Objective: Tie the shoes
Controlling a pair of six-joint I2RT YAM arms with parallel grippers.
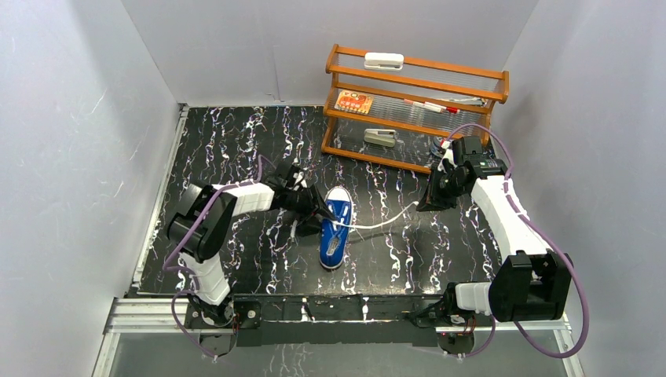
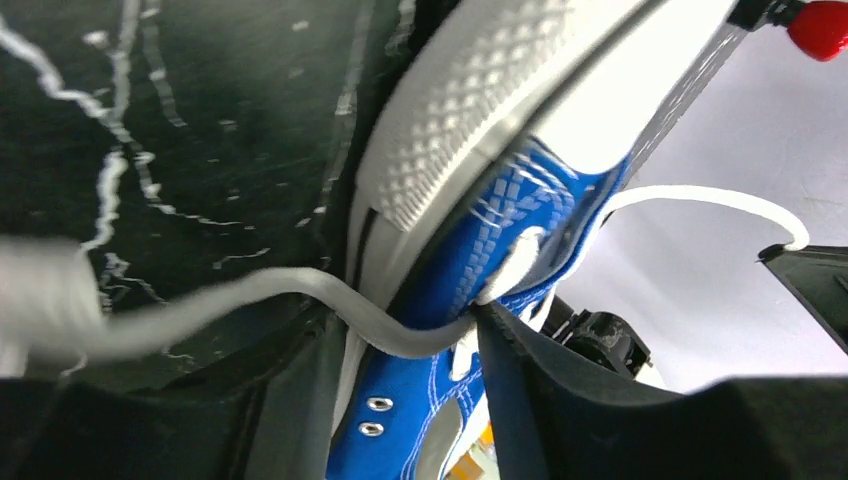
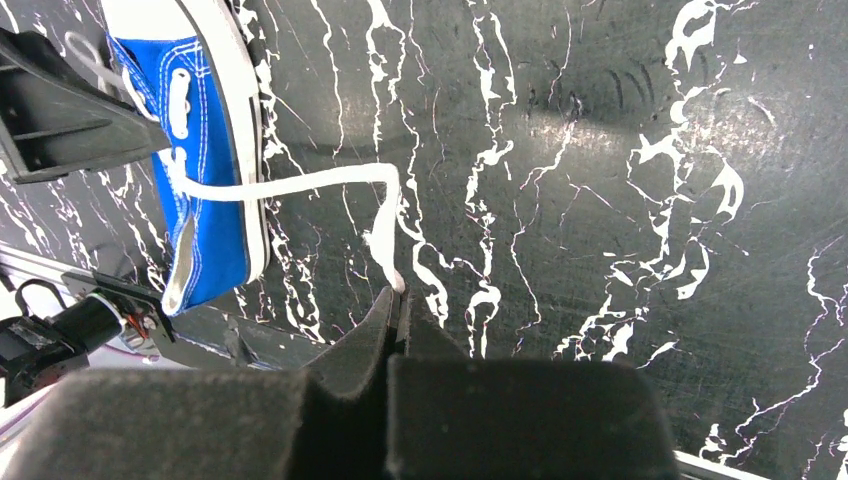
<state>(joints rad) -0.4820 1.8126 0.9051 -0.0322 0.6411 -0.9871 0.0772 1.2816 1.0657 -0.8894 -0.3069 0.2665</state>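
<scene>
Looks like early days on the tying: no knot or bow anywhere, just laces drawn out sideways. Got the shoe (image 1: 335, 228) parked mid-worktop (image 1: 236, 141) between the arms, toe far, heel near.

Over on the right: right gripper (image 1: 428, 204) set well clear of the shoe, raised above the worktop, jaws pressed together on the tip of the right lace (image 1: 385, 221). Can trace that lace from the eyelets out rightward in a loose curve, nowhere near taut. As for the right arm: reaching far from its base, then bent back leftward, wrist tipped down.

Over on the left: left gripper (image 1: 316, 210) tucked just beside the shoe's left side, at the end of an arm stretched low and rightward from its base. Going by the wrist view, jaws spread, with blue canvas and eyelets showing in the gap. Left lace (image 2: 250, 295) draped across in front of one finger, seemingly not pinched, though too blurry up close to swear to.

Next up, at a guess: grip the left lace near its end, then bring both ends over the tongue and cross them for the first knot. Calls for taking up the slack on the right gently, without dragging the shoe along.
</scene>
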